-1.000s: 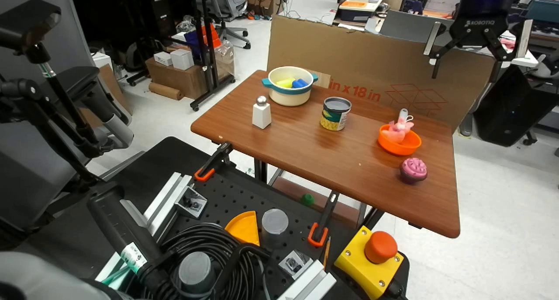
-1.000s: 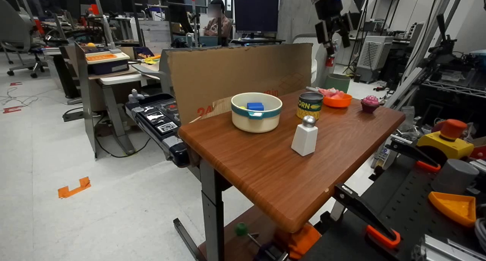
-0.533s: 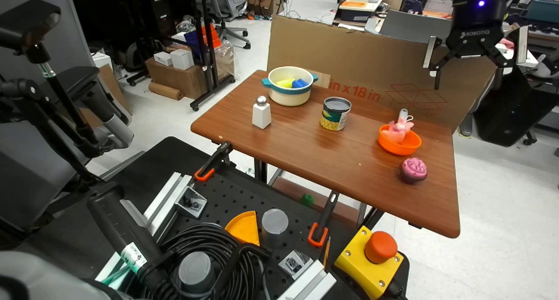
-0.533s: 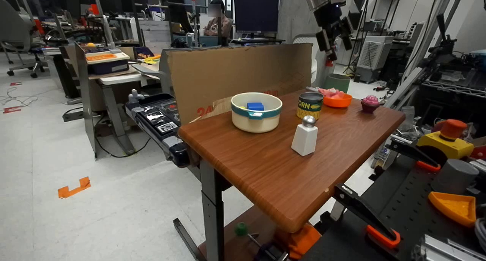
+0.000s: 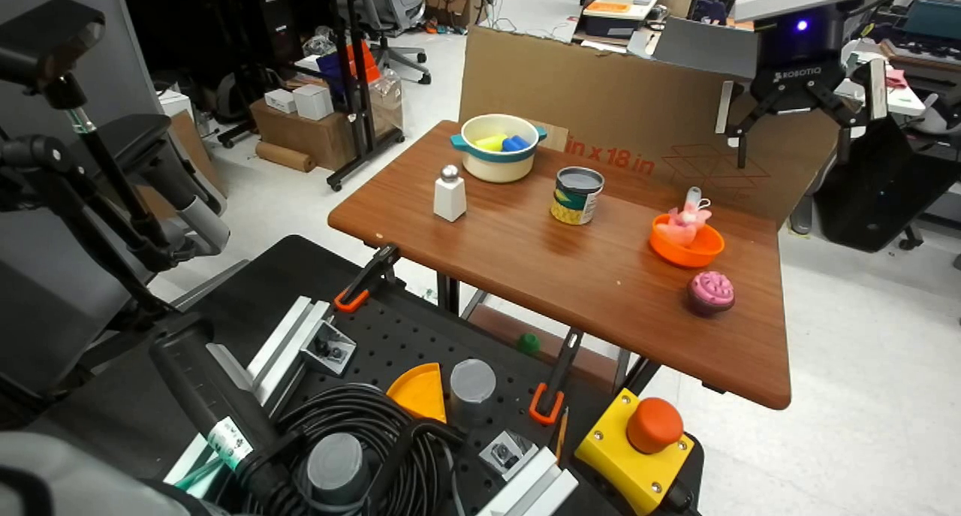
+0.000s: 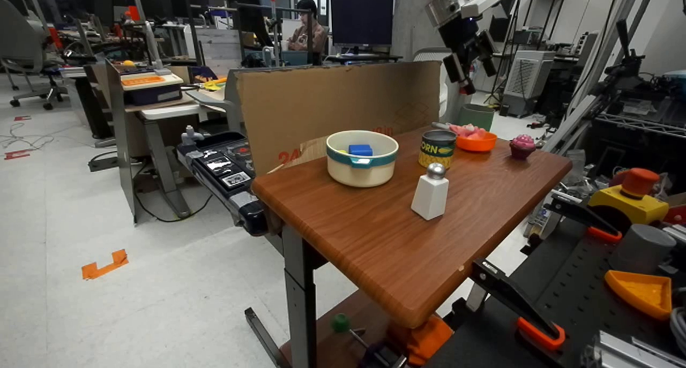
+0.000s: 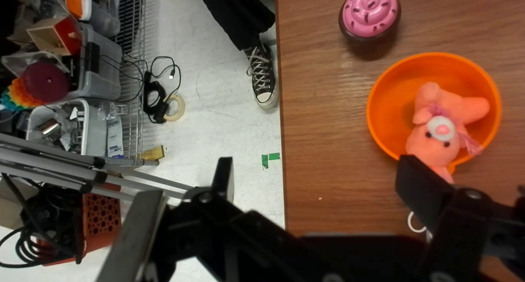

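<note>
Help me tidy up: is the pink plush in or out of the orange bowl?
Mostly in: the wrist view shows the pink plush inside the orange bowl, with one end reaching beyond it.

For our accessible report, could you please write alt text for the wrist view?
An open, empty gripper spans the bottom of the view; beyond it, a pink toy lies in an orange bowl on a wooden table, near a pink-frosted cupcake. Left of the table, a black sneaker stands on the pale floor.
</note>
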